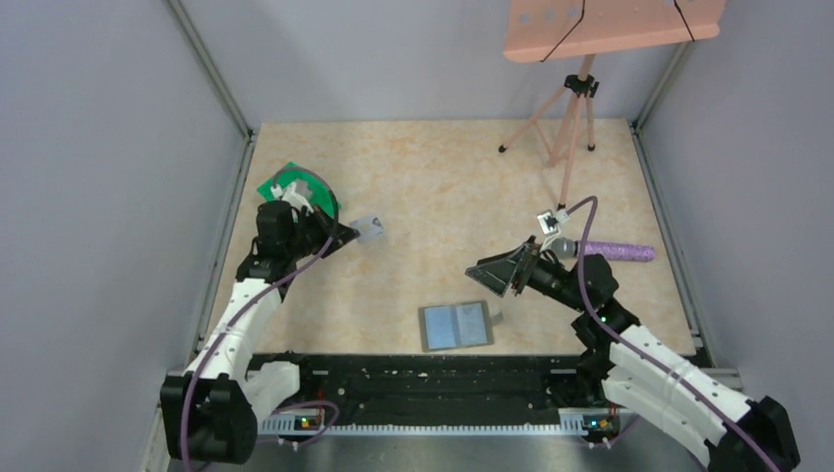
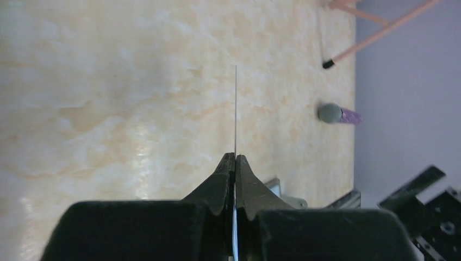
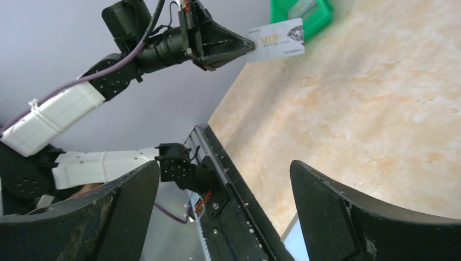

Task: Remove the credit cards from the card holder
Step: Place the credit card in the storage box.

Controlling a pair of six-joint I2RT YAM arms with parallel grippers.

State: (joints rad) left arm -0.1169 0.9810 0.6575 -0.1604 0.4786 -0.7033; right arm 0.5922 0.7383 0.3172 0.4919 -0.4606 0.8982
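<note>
Left hand [image 1: 347,234] pinches card [image 1: 370,228]; right hand [image 1: 490,275] gapes wide; card holder [image 1: 455,326] lies open; hold pinch firm, release over green bin [image 1: 278,183]

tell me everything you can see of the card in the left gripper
The card is thin, flat and rectangular, pale silvery white, plastic by its look, with gold "VIP" lettering on its face. The fingers of the left gripper pinch one short end, holding it in the air over the table, near the green bin. The left wrist view shows it edge-on, a thin line.
</note>
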